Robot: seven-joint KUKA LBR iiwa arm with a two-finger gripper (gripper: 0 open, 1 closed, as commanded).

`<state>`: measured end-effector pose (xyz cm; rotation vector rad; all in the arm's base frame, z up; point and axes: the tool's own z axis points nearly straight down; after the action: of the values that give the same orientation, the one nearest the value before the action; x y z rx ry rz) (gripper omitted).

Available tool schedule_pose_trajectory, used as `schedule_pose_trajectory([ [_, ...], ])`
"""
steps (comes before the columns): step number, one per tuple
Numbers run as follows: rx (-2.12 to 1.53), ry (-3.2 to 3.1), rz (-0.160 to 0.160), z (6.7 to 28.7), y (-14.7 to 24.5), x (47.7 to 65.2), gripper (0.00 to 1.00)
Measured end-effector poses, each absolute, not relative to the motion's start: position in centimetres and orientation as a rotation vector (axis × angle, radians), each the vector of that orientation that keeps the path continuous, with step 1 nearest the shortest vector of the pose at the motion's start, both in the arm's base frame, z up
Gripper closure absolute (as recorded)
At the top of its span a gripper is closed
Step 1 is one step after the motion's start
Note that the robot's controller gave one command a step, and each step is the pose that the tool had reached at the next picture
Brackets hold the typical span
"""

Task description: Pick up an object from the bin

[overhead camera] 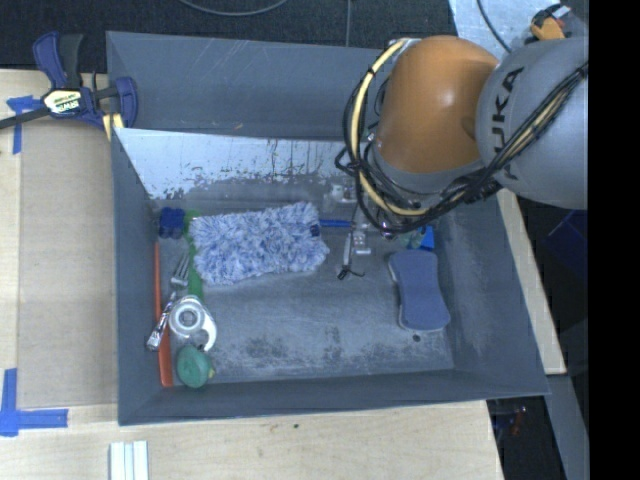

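Observation:
My gripper (352, 256) hangs under the orange wrist cover, low over the bin floor right of centre. Just to its left lies a shaggy blue-and-white mop pad (255, 245), whose right end nearly touches the gripper. A short blue stem (333, 226) sticks out from the pad toward the gripper. To the gripper's right lies a flat blue-grey oblong pad (420, 290), lengthwise toward the front. A small bright blue piece (427, 238) shows above that pad, partly hidden by the arm.
Along the bin's left wall lie an orange rod (162, 308), a metal fork (178, 273), a silver round cap (188, 320), a green lump (193, 368) and a small blue block (172, 221). The arm and its cables cover the back right corner.

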<state>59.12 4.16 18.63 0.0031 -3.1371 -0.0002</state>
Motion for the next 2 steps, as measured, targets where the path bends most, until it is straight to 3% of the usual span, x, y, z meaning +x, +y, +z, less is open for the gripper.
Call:
schedule_pose_trajectory([
  [1,0.0,-3.145,-0.001,19.1,4.1,59.3,0.0],
  [2,0.152,-3.144,-0.003,7.1,13.9,61.5,0.0],
])
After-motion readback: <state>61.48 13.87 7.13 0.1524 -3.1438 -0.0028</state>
